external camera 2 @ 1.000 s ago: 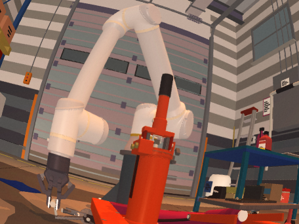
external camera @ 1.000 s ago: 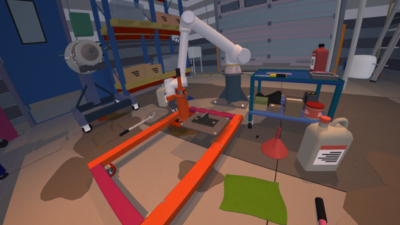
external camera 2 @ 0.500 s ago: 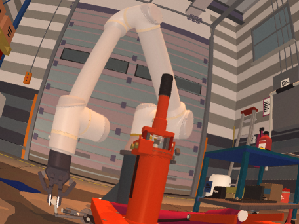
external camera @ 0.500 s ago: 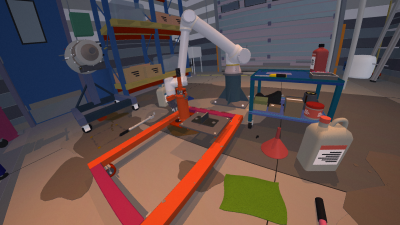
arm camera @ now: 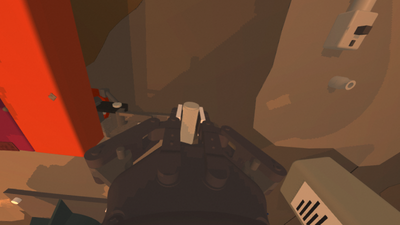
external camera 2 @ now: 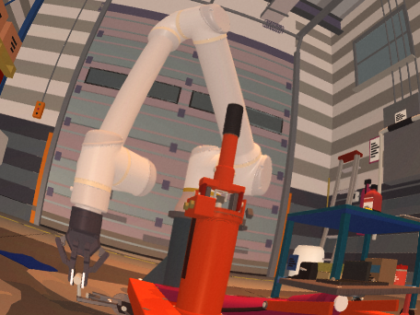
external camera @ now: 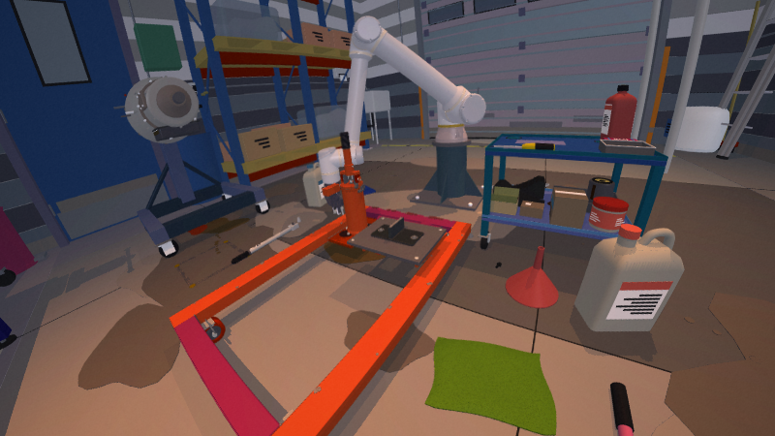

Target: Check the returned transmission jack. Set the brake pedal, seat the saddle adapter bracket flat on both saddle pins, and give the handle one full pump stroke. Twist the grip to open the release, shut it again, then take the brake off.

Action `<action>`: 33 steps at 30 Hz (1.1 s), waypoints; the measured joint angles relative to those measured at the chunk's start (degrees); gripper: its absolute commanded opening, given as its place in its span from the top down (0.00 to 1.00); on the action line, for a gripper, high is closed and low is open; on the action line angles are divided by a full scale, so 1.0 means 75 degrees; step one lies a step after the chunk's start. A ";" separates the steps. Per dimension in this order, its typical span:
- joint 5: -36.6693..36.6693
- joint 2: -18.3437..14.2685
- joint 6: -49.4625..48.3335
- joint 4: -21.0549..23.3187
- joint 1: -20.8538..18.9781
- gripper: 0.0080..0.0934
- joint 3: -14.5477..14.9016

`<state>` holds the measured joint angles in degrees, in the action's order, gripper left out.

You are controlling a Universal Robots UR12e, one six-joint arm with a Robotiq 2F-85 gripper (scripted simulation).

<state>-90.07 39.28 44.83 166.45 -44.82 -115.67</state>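
Observation:
The brake pedal's lever arm is mostly hidden behind my fingers and the jack's orange column. My gripper is low beside the column's base and closed around the pedal's pale cylindrical knob, seen also in the second side camera. The pump handle with its black grip stands upright above the column. The dark saddle adapter bracket lies on the grey saddle plate inside the orange frame; I cannot tell whether it sits flat on the pins.
The orange column stands right beside my wrist, and a pale canister is close on the other side. A ratchet wrench lies on the floor. A blue cart, red funnel, jug and green cloth lie further off.

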 measured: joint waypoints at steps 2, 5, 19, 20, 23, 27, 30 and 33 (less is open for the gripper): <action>0.0000 0.0016 0.0003 -0.0007 -0.0003 1.00 -0.0008; -0.0001 0.0039 0.0008 -0.0017 -0.0008 1.00 -0.0020; 0.0001 0.0110 0.0023 -0.0048 -0.0025 1.00 -0.0059; 0.0001 0.0113 0.0024 -0.0049 -0.0026 1.00 -0.0060; 0.0001 0.0118 0.0025 -0.0052 -0.0027 1.00 -0.0063; 0.0001 0.0123 0.0027 -0.0054 -0.0029 1.00 -0.0066; 0.0000 0.0124 0.0027 -0.0055 -0.0029 1.00 -0.0067; 0.0000 0.0125 0.0027 -0.0055 -0.0029 1.00 -0.0067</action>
<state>-90.07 40.22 45.04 166.04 -45.03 -116.17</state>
